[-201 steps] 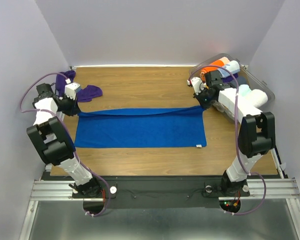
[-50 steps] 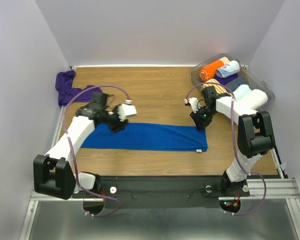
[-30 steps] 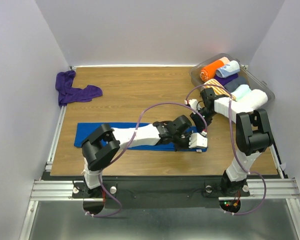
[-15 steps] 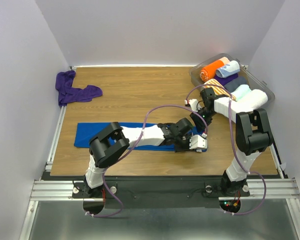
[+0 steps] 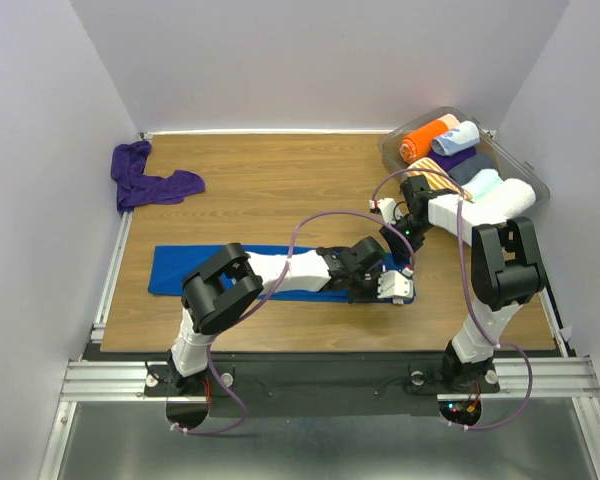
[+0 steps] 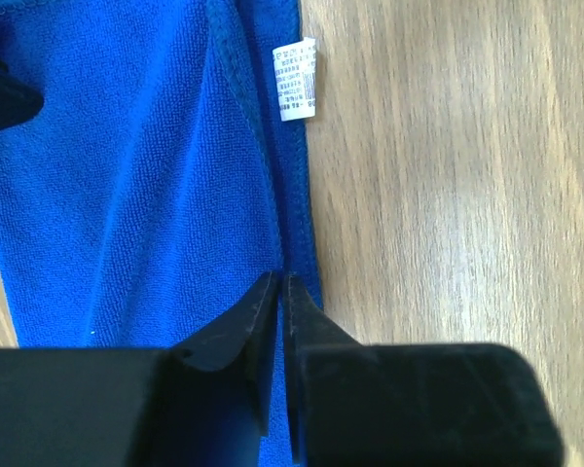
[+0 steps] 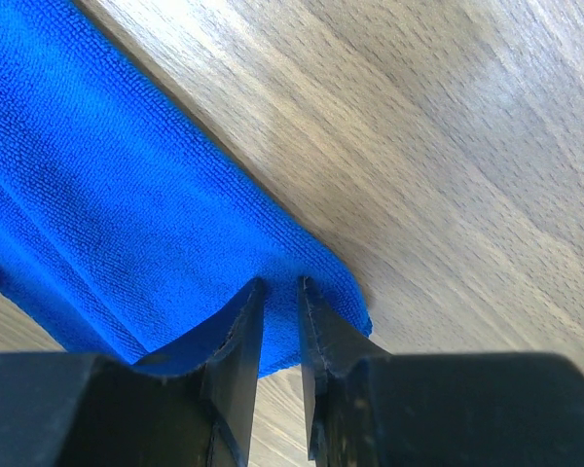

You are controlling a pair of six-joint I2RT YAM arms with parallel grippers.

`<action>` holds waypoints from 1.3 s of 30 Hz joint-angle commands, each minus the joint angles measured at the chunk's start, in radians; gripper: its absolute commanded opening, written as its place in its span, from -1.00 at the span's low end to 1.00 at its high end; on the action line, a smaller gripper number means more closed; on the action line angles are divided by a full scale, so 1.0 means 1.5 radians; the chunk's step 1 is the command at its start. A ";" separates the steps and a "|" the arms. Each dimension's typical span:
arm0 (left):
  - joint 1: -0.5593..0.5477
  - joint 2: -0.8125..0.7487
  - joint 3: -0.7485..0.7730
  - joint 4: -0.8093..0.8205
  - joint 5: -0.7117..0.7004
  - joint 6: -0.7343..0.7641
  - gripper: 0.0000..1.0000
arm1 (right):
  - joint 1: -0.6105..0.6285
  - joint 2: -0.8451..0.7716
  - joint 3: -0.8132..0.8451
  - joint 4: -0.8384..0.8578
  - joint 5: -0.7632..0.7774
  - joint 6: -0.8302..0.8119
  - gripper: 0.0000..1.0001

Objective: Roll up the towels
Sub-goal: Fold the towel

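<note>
The royal blue towel [image 5: 240,268] lies as a long narrow strip across the front of the table. My left arm reaches over it to its right end. There my left gripper [image 5: 388,290] [image 6: 279,280] is shut on the blue towel's [image 6: 127,175] front edge, just short of the white tag [image 6: 295,80]. At the far right corner of the blue towel [image 7: 107,195], my right gripper [image 5: 400,240] [image 7: 280,284] is slightly open around the cloth. The dark purple towel [image 5: 145,180] lies crumpled at the back left, away from both grippers.
A clear plastic bin [image 5: 528,170] stands at the back right behind my right arm. It holds an orange roll [image 5: 420,142], a pale blue roll [image 5: 458,137], a striped roll [image 5: 435,172] and a white roll [image 5: 515,192]. Walls close in left, right and back.
The blue towel has been folded into a narrower strip. My left arm swung from the towel's left end to its right end, and its jaws have just closed on the edge. The right gripper came down at the towel's far right corner.
</note>
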State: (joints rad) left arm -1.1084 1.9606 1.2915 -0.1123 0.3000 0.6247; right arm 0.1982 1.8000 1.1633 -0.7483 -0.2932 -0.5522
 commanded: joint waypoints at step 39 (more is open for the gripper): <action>0.160 -0.233 -0.033 -0.115 0.154 -0.123 -0.37 | 0.004 -0.047 0.003 0.000 -0.002 -0.002 -0.47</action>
State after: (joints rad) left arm -0.9737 1.7763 1.2804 -0.2226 0.4492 0.5335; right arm 0.1982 1.7916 1.1629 -0.7532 -0.2916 -0.5526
